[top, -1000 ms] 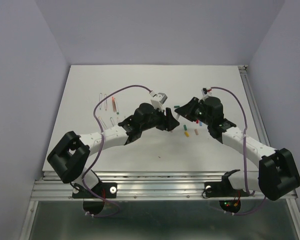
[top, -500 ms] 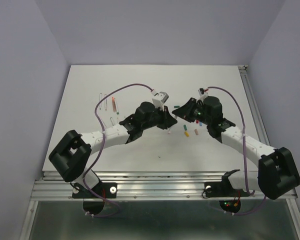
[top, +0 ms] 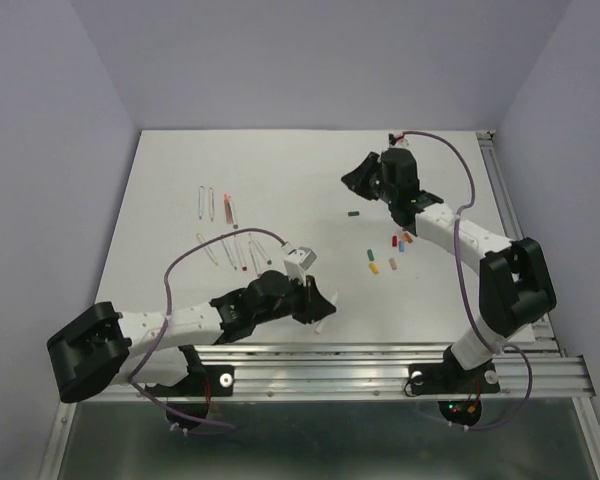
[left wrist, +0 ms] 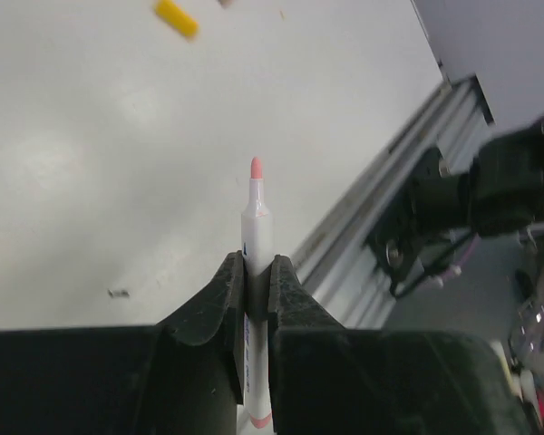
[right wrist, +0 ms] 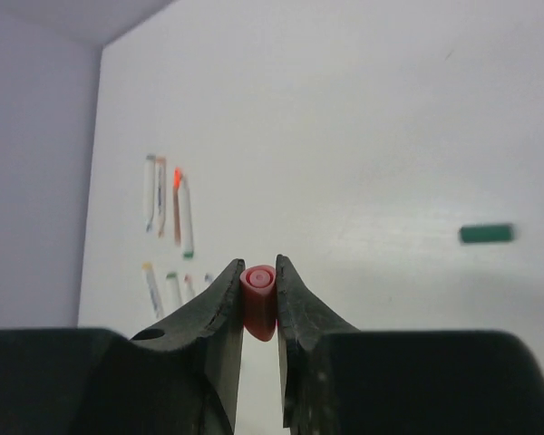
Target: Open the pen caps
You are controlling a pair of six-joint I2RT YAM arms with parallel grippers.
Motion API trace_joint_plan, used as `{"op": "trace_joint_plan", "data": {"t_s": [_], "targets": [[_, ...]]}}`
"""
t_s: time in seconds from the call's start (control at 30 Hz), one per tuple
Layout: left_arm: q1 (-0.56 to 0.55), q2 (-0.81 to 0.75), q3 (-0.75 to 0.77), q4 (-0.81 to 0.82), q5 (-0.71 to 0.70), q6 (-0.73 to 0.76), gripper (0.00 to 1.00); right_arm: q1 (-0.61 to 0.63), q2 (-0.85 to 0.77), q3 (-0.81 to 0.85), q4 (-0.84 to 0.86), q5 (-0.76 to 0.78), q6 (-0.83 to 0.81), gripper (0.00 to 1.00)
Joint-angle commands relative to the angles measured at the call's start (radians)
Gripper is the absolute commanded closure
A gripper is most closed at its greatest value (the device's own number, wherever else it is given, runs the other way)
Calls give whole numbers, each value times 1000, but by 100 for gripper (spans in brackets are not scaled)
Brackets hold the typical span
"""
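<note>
The right pincer [right wrist: 257, 268] is closed on a pink cap [right wrist: 258, 304], which sits upright between the two fingers with its round end facing the camera. It hangs over the far right part of the table [top: 270, 170], well apart from the pen [left wrist: 257, 222] in the other arm. The left pincer [left wrist: 257, 270] grips that pen by its white barrel, and the bare pink tip sticks out past the fingers. This pincer is low at the near edge of the table, close to the metal rail [top: 380, 352].

A single green cap [top: 353, 212] lies on the table just on the near side of the right pincer. Nearer the arm bases, a small cluster of loose caps [top: 390, 252] lies beside the right forearm: green, yellow, red, blue, orange and pink. The yellow cap [left wrist: 177, 18] also shows at the top of the left wrist view.

On the left side lie more pens with coloured ends. There is a far group [top: 212, 203] of four, and a near group [top: 235, 252] just beyond the left arm. The left arm's purple cable [top: 220, 237] arches over the near group in the overhead view. A tiny dark speck [left wrist: 118, 292] lies on the table by the left fingers.
</note>
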State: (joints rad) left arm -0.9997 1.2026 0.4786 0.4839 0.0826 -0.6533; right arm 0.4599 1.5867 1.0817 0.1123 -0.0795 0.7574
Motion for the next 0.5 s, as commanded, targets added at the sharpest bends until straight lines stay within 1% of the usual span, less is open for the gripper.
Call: {"op": "trace_joint_plan", "data": {"t_s": [0.0, 0.07, 0.1, 0.13, 0.2, 0.23, 0.27, 0.33, 0.37, 0.43, 0.47], "targets": [[-91, -124, -109, -8, 13, -164, 100, -52, 80, 168, 29, 267, -84, 99], [-93, -182, -132, -45, -16, -192, 100, -52, 99, 210, -14, 262, -93, 99], [-91, -201, -129, -71, -42, -201, 100, -53, 101, 204, -16, 253, -98, 99], [-91, -228, -121, -141, -125, -212, 100, -53, 90, 189, -20, 236, -99, 99], [-86, -238, -71, -235, -226, -232, 100, -52, 73, 114, -48, 225, -104, 99], [-67, -230, -48, -325, -303, -236, 100, -53, 50, 78, -57, 231, -116, 98], [-47, -218, -20, -367, -334, -238, 100, -52, 41, 19, -68, 242, -122, 97], [2, -175, 43, -440, -379, -214, 100, -52, 26, -32, -108, 300, -127, 96], [66, -161, 60, -452, -385, -188, 100, -52, 18, -51, -124, 317, -128, 96], [136, -111, 98, -470, -386, -164, 100, -53, 12, -91, -183, 342, -133, 95], [191, -92, 112, -476, -388, -148, 100, -52, 7, -106, -194, 343, -133, 94]]}}
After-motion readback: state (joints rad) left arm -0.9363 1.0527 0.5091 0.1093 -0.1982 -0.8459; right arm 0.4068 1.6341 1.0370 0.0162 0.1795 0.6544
